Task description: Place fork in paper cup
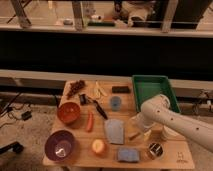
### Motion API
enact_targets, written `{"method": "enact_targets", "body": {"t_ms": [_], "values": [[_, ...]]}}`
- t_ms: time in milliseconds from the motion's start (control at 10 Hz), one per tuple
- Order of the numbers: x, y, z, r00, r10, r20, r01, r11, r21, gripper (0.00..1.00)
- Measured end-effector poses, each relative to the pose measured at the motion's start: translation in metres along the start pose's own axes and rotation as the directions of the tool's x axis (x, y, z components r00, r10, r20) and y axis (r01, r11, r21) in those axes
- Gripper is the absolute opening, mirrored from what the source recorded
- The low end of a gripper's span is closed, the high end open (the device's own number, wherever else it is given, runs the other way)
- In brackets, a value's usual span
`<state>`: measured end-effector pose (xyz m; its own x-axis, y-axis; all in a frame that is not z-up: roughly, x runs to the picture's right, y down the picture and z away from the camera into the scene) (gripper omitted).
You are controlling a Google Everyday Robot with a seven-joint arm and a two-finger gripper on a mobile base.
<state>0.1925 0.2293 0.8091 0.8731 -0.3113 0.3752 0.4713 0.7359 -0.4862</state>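
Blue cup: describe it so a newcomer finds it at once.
On the wooden table, look left of the green tray. The small blue cup stands mid-table, behind the folded grey-blue cloth, with the gripper hanging right of that cloth. It is the only blue cup; the metal cup is shiny.

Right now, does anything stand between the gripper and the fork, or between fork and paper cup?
Nothing visible does. The open gripper hangs right over the fork; only the robot's own arm crosses toward the paper cup.
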Motion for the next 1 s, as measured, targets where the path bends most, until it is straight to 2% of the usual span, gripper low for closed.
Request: {"method": "enact_targets", "body": {"t_ms": [300,500,1000], "values": [[0.014,-0.001,0.004,1.000,0.023,-0.010,-0.023,1.000,-0.007,0.80],[0.031,0.002,0.004,0.998,0.066,-0.015,-0.066,0.998,-0.009,0.80],[0.041,0.004,0.011,0.994,0.101,-0.028,-0.102,0.995,-0.023,0.80]]}}
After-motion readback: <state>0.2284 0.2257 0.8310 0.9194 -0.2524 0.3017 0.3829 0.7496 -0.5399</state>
